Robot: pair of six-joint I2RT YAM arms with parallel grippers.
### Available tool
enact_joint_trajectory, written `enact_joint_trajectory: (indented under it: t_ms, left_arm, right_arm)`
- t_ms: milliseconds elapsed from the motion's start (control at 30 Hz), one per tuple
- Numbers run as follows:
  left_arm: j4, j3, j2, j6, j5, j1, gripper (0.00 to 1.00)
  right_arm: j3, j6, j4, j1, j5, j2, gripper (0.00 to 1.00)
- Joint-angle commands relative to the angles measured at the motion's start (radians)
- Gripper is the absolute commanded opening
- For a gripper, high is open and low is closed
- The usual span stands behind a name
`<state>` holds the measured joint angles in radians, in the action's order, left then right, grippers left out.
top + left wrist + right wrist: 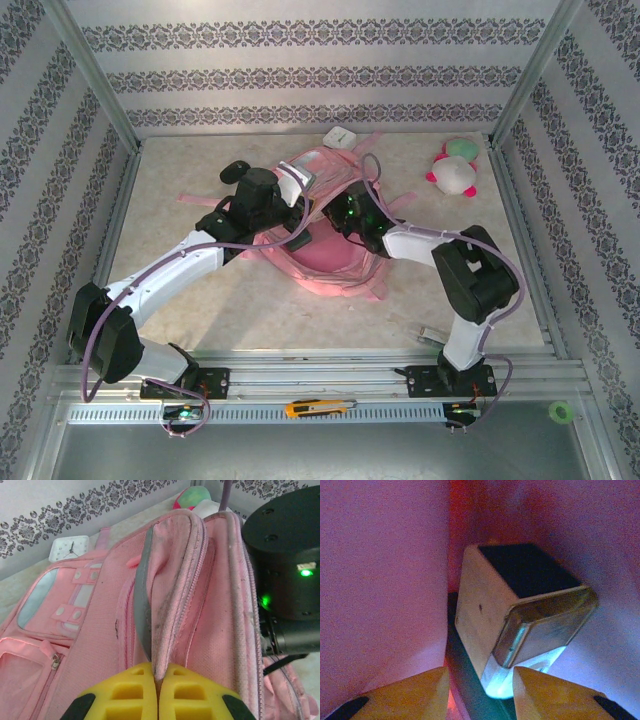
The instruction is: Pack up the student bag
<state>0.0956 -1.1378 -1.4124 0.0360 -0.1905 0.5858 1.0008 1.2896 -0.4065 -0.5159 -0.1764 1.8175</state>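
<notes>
place: robot lab cell | cues: aluminium frame; wallpapered panels; mounting rail

- I see walls on three sides, grey floral-striped paper
- pale marbled tabletop, bright even light
- metal frame posts at the corners

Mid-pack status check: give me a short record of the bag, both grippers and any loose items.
student bag: lying on the table, main compartment open
left gripper: shut on the bag's opening edge
right gripper: inside the bag, fingers apart either side of a boxy item with a clear end; grip unclear
outside bag: white clock, plush toy
front rail: utility knife
</notes>
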Motion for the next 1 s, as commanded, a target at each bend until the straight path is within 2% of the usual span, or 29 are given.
enact_joint_trajectory:
  t_ms: [0, 100, 167, 300, 333, 367, 500, 567, 667, 800, 967]
  left_arm:
    - [-0.099, -0.044, 0.05, 0.001, -0.037, -0.001, 0.0]
    - [-0.092, -0.045, 0.043, 0.005, -0.034, -0.001, 0.0]
    - [-0.085, -0.043, 0.039, 0.006, -0.034, -0.001, 0.0]
    - [-0.06, -0.031, 0.032, 0.007, -0.049, -0.001, 0.01]
    - [-0.051, -0.027, 0.029, 0.005, -0.061, -0.001, 0.03]
    - [-0.041, -0.024, 0.027, 0.0, -0.067, -0.001, 0.09]
    - [-0.012, -0.009, 0.043, -0.044, -0.069, -0.004, 0.5]
    - [0.01, -0.002, 0.059, -0.075, -0.063, -0.015, 0.57]
    - [0.051, 0.013, 0.082, -0.138, -0.057, -0.054, 0.6]
    - [0.066, 0.094, 0.129, -0.247, -0.077, -0.138, 0.6]
    - [0.016, 0.256, 0.218, -0.368, -0.113, -0.259, 0.6]
  right_arm:
    - [0.009, -0.027, -0.06, 0.013, -0.034, 0.02, 0.37]
    - [-0.047, -0.05, -0.056, 0.007, -0.03, -0.046, 0.39]
    - [-0.104, -0.069, -0.043, 0.002, -0.027, -0.12, 0.44]
    - [-0.262, -0.129, 0.039, -0.007, 0.014, -0.347, 0.48]
    - [-0.294, -0.15, 0.081, -0.008, 0.023, -0.415, 0.49]
    - [-0.316, -0.168, 0.125, -0.009, 0.035, -0.473, 0.51]
    - [-0.36, -0.291, 0.388, -0.002, 0.084, -0.735, 0.55]
    - [-0.344, -0.379, 0.518, 0.007, 0.093, -0.836, 0.58]
    - [-0.288, -0.554, 0.68, 0.014, 0.102, -0.923, 0.59]
    - [-0.181, -0.859, 0.812, -0.012, 0.082, -0.902, 0.6]
    - [-0.074, -1.407, 0.915, -0.172, 0.077, -0.761, 0.6]
